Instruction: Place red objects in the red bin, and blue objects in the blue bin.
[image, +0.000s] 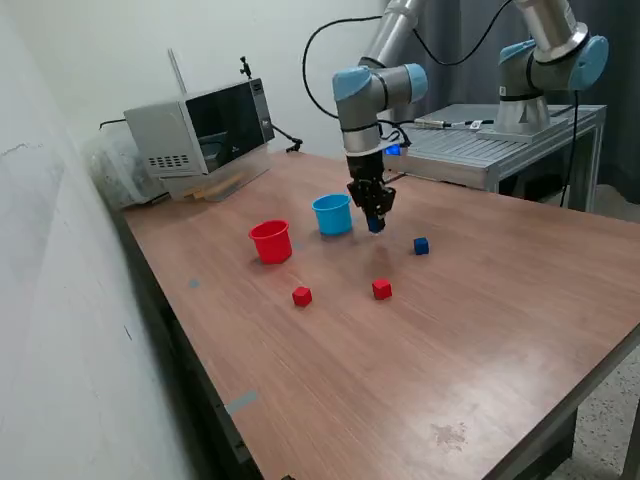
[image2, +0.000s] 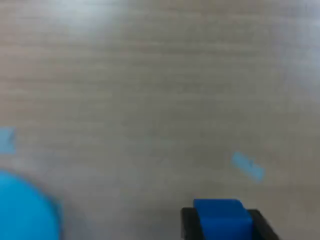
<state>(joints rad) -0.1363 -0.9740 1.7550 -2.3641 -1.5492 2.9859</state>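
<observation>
My gripper (image: 375, 222) is shut on a dark blue cube (image: 376, 223) and holds it just above the table, close beside the light-blue cup (image: 332, 214) on the exterior view's right. In the wrist view the cube (image2: 220, 219) sits between the two dark fingers (image2: 189, 222), and the cup's rim (image2: 25, 210) shows blurred at the edge. The red cup (image: 271, 241) stands to the exterior view's left of the blue cup. A second dark blue cube (image: 421, 245) lies on the table right of the gripper. Two red cubes (image: 302, 296) (image: 381, 289) lie nearer the front.
A microwave (image: 205, 130) stands at the back left of the wooden table (image: 480, 330). A second arm's base sits on a metal stand (image: 490, 145) at the back right. A small blue tape mark (image2: 247, 166) is on the wood.
</observation>
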